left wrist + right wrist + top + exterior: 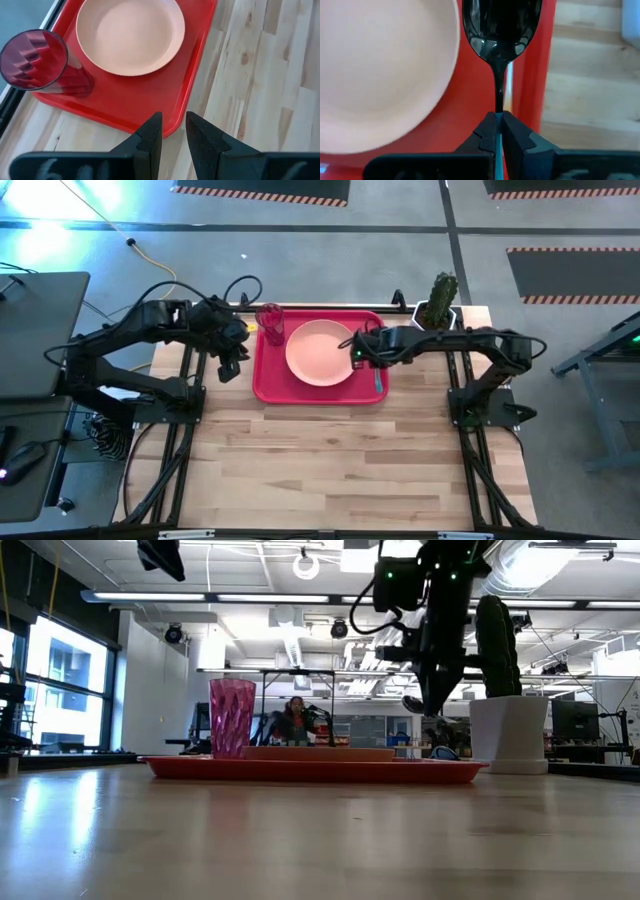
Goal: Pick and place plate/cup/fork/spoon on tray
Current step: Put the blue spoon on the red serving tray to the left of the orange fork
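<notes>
The red tray (318,390) lies at the far middle of the wooden bench (330,460), its long side running across between the 2 arms. The peach-pink plate (320,353) rests flat inside the tray, roughly centred. The dark red cup (270,322) stands upright in the tray's far left corner, near the plate but apart from it; in the low view the cup (232,718) rises well above the tray rim (310,770).

The right gripper (362,350) hangs over the tray at the plate's right edge. In the right wrist view its fingers (515,135) are pinched tight on the teal-blue handle of the spoon (501,35), whose dark bowl points away from the gripper and sits over the strip of tray floor (470,107) between the plate (380,70) and the tray's right rim. Whether the bowl touches the tray cannot be told.

The left gripper (230,355) waits just off the tray's left edge, above the bench. In the left wrist view its fingers (150,137) stand narrowly apart with nothing between them, and the tray (150,97), plate (130,35) and cup (35,60) lie ahead of it.

A white pot with a green cactus (440,302) stands at the bench's far right corner, outside the tray. A person (295,718) sits far off in the room behind.
</notes>
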You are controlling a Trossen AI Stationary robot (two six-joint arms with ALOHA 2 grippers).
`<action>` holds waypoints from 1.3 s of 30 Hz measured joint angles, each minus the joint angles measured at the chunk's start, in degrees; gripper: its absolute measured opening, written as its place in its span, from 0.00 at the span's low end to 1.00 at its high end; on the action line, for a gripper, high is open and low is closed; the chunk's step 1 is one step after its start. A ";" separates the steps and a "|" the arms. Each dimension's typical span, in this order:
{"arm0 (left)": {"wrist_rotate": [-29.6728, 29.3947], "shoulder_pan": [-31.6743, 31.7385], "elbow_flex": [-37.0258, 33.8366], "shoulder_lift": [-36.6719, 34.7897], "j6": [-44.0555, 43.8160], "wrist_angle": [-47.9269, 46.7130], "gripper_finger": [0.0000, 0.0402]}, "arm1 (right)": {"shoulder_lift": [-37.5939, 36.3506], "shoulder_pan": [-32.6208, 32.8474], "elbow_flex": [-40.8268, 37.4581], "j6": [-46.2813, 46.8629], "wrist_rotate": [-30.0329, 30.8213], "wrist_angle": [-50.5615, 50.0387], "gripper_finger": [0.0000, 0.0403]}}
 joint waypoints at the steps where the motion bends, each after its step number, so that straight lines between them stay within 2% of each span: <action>1: 0.01 0.00 0.00 0.44 0.00 0.09 0.19 | 0.03 -0.60 0.00 -0.56 0.06 0.35 0.00; 5: -1.26 0.09 0.00 1.97 0.00 0.80 0.19 | 0.14 -3.14 0.00 -3.76 0.03 3.06 0.00; 12: -8.05 0.09 0.00 3.33 0.06 2.12 0.19 | 0.21 -7.39 0.00 -7.54 0.02 5.91 0.00; 23: -15.92 0.13 0.00 3.36 4.65 7.72 0.19 | 4.47 -9.16 0.00 -6.40 -4.32 9.96 0.00; 39: -16.33 3.30 0.00 3.35 12.59 10.60 0.19 | 9.47 -8.87 0.05 -2.78 -8.27 11.47 0.00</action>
